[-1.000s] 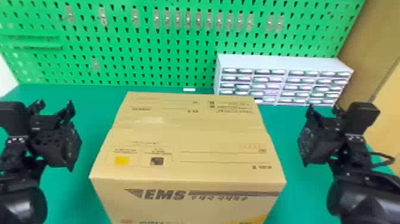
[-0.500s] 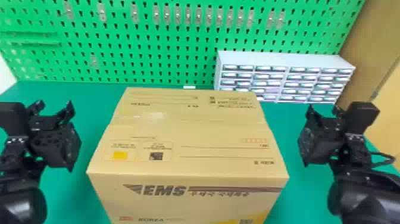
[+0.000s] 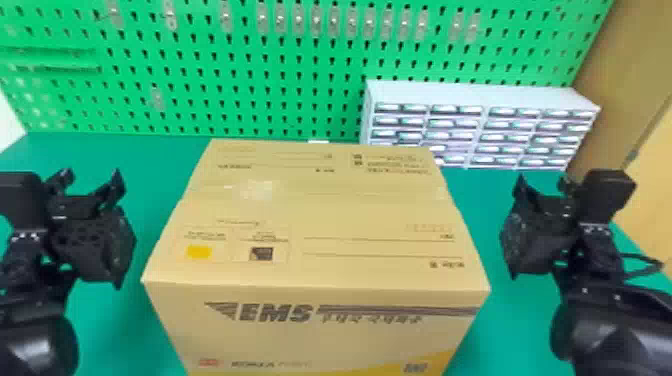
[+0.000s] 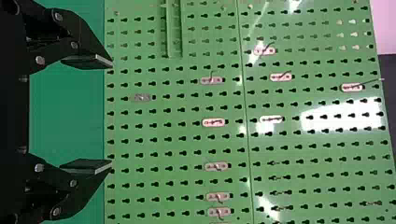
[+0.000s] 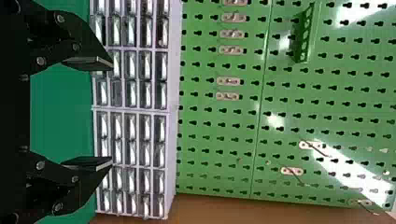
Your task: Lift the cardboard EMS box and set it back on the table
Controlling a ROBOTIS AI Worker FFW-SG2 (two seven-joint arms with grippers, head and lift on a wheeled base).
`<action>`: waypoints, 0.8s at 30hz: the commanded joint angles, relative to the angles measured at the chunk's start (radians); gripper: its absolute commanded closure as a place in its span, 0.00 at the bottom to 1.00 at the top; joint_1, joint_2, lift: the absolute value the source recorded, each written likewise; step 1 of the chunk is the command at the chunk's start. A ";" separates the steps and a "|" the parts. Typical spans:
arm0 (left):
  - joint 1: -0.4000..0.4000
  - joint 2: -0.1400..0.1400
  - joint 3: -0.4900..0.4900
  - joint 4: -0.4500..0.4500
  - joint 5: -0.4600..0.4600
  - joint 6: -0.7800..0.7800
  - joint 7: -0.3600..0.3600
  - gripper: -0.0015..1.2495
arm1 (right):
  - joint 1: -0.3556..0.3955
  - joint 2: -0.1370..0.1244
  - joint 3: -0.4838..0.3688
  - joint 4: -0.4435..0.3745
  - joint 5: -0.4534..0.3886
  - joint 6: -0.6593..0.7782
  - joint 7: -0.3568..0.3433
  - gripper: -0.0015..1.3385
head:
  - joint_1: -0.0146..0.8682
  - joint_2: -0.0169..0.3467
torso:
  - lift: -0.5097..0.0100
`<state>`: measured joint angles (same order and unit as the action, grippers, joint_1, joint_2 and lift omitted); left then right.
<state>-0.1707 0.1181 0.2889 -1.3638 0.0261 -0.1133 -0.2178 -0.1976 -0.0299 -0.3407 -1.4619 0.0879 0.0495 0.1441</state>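
EMS box (image 3: 320, 220) is centred over the green table (image 3: 120, 155), between the left tool (image 3: 91, 183) and right tool (image 3: 543, 184); its base is hidden. Both tools stand wide, nothing between their fingers. Drawers (image 3: 480, 95) stand behind, by the pegboard (image 3: 280, 65).

The cardboard EMS box (image 3: 320, 215) is being flanked by the left gripper (image 3: 91, 180) on its left and the right gripper (image 3: 544, 184) on its right. Behind it, the table (image 3: 145, 165) is being bounded by the pegboard (image 3: 200, 60), by which hooks (image 3: 316, 21) are being borne. At the table's back right, a drawer cabinet (image 3: 480, 95) is being supported.
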 commanded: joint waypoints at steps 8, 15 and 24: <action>-0.001 0.000 0.000 0.000 0.000 0.000 0.000 0.39 | -0.002 -0.002 0.003 -0.001 0.000 0.003 0.000 0.40 | 0.78 0.00 | 0.84; -0.003 0.000 -0.002 0.000 0.000 0.000 0.000 0.39 | -0.003 -0.001 0.006 -0.001 0.001 0.003 0.000 0.40 | 0.78 0.00 | 0.83; -0.003 0.000 -0.002 0.000 0.000 0.000 0.000 0.39 | -0.005 -0.001 0.008 0.000 0.001 0.003 0.000 0.40 | 0.78 0.00 | 0.81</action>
<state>-0.1734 0.1181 0.2867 -1.3638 0.0260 -0.1146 -0.2178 -0.2012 -0.0307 -0.3344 -1.4621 0.0889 0.0522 0.1441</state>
